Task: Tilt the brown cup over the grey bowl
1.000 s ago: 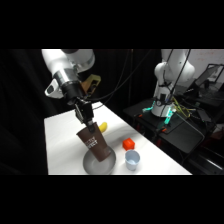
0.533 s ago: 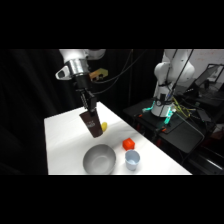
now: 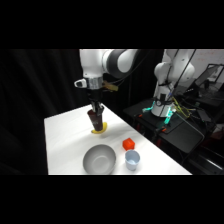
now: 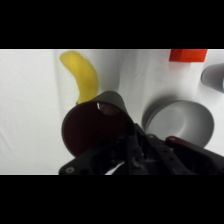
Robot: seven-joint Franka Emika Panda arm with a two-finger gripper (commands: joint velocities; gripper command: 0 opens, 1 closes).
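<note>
White table (image 3: pixel 65 135) under bright light, dark room behind, cluttered black bench (image 3: pixel 165 125) at right

White, rounded arm (image 3: pixel 102 62) segments joined by grey joints; black gripper (image 3: pixel 96 111) linkage mounted below the wrist.

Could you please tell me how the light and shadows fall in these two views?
Side view: the white table is brightly lit against a dark room, and the grey bowl is shaded inside. The brown cup, gripped in the hand, looks almost black. Wrist view: the cup's inside is dark, with a small glint on its rim, and the table around the banana is bright.
</note>
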